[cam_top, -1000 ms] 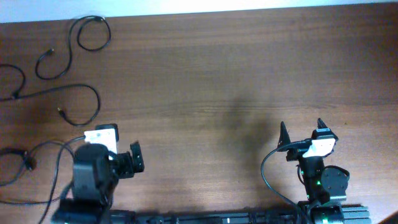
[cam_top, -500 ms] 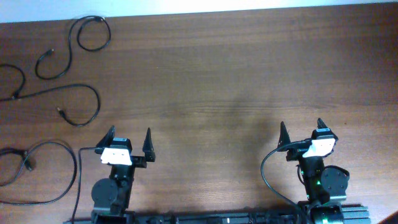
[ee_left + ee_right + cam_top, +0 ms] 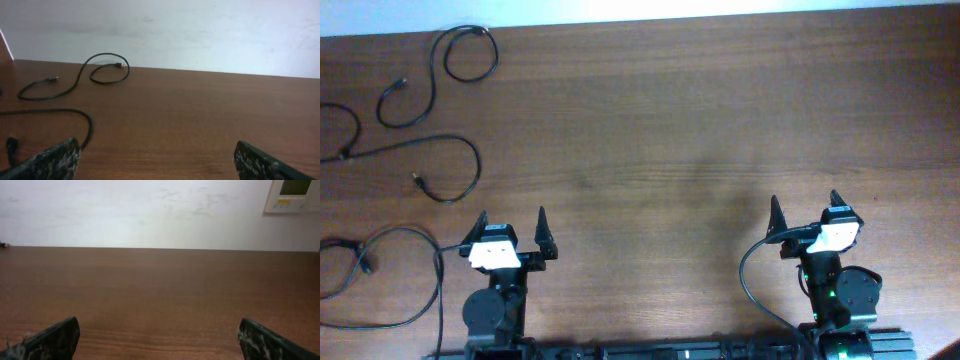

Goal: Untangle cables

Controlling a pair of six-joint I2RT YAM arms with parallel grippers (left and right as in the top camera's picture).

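Several thin black cables lie apart on the brown table's left side. One looped cable [image 3: 470,29] is at the far left corner and shows in the left wrist view [image 3: 108,54]. A long curved cable [image 3: 410,146] lies below it and also shows in the left wrist view [image 3: 50,110]. Another cable [image 3: 405,230] curls at the near left edge. My left gripper [image 3: 509,218] is open and empty near the front edge, right of that cable; its jaws [image 3: 156,150] stand wide apart. My right gripper [image 3: 804,201] is open and empty at the front right [image 3: 159,327].
A white wall runs behind the table's far edge. A wall control panel [image 3: 292,195] shows at the upper right of the right wrist view. A black cable end [image 3: 350,128] reaches in at the far left edge.
My left arm has swung from pointing sideways to facing forward and shifted a little forward, with its gripper open. The right arm and the cables have not moved.
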